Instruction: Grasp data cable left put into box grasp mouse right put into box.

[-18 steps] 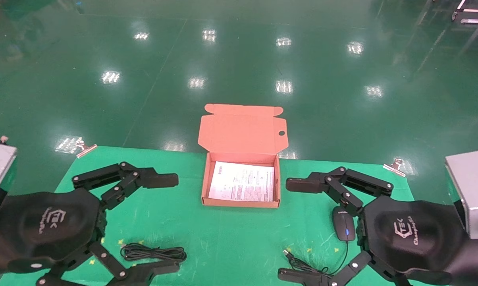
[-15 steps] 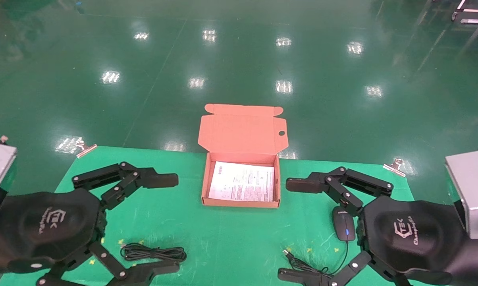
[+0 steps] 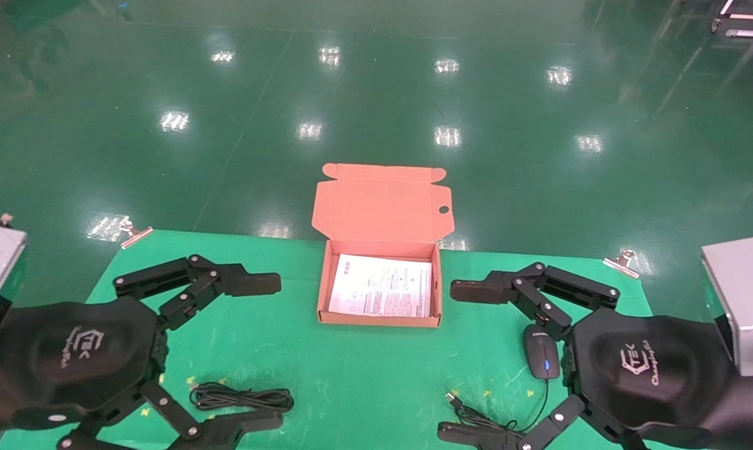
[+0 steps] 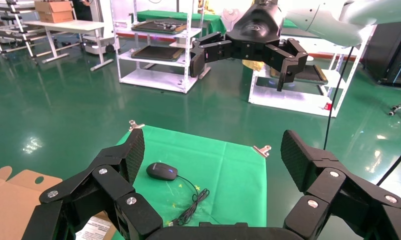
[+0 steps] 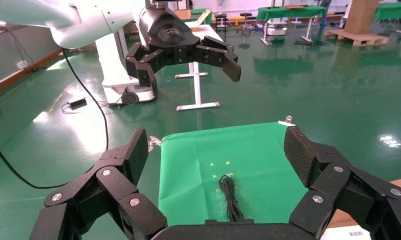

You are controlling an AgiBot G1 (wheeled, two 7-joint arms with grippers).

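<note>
**Both Grippers Open Above the Cloth, Cable and Mouse Still Outside the Box**

While both arms hang over the near part of the green cloth (image 3: 364, 375), neither holds anything. Nearest the robot on its left side, the left gripper (image 3: 261, 350) has its fingers spread wide, one finger toward the near edge of the cloth and the other farther out. Between those fingers, close to the near one, lies the data cable (image 3: 242, 397), a long oval bundle of thin black loops flat on the cloth; in the head view it seems apart from the finger, though the gap is slight. The right wrist view shows the same bundle (image 5: 229, 196) lying lengthwise on the cloth, with the left gripper (image 5: 186, 62) raised above it.

On the robot's right side, the right gripper (image 3: 461, 362) is likewise spread wide. The mouse (image 3: 541, 359) sits on the cloth just beside its body, blue scroll wheel lit, its thin cord running back to a loose coil and USB plug (image 3: 453, 397) near the gripper's near finger. The left wrist view shows the mouse (image 4: 161, 171) resting free on the cloth.

Farther out, at the middle of the cloth's far edge, the box (image 3: 320, 294) stands open, its lid (image 3: 383, 206) tilted back with a round hole near one corner. A white printed leaflet (image 3: 381, 285) lies flat inside.
</note>
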